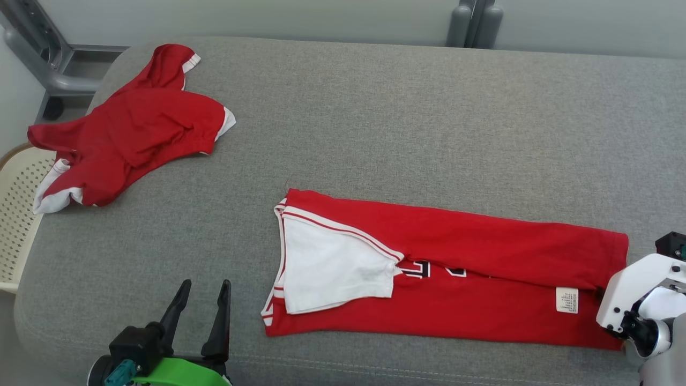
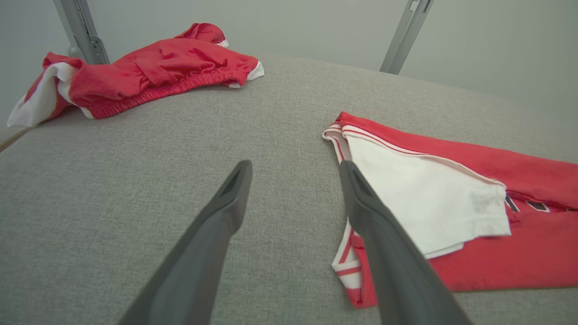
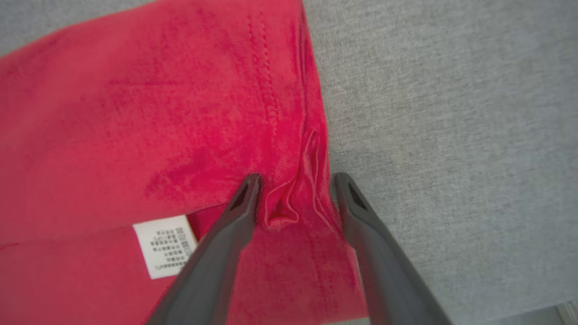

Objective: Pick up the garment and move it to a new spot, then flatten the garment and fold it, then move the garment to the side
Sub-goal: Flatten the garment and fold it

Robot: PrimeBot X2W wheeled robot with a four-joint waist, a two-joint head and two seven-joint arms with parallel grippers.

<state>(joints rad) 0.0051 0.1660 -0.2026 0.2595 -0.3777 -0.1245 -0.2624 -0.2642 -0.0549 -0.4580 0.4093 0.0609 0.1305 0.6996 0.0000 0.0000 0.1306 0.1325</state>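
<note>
The garment (image 1: 482,257), a red shirt with white trim, lies on the grey table as a long band folded lengthwise, with its white sleeve (image 1: 332,268) on top at the left end. My right gripper (image 3: 297,178) is down on its right hem, beside the white care label (image 3: 165,246). The fingers stand apart with a small pucker of red cloth bunched between them. In the head view its white wrist housing (image 1: 632,295) covers the fingers. My left gripper (image 1: 206,284) is open and holds nothing, resting left of the collar end (image 2: 343,135).
A second, crumpled red and white garment (image 1: 134,128) lies at the table's far left corner. A cream perforated basket (image 1: 16,214) stands beside the left edge. Grey padded table surface (image 1: 429,107) stretches behind the shirt, and metal frame posts (image 1: 474,21) rise beyond it.
</note>
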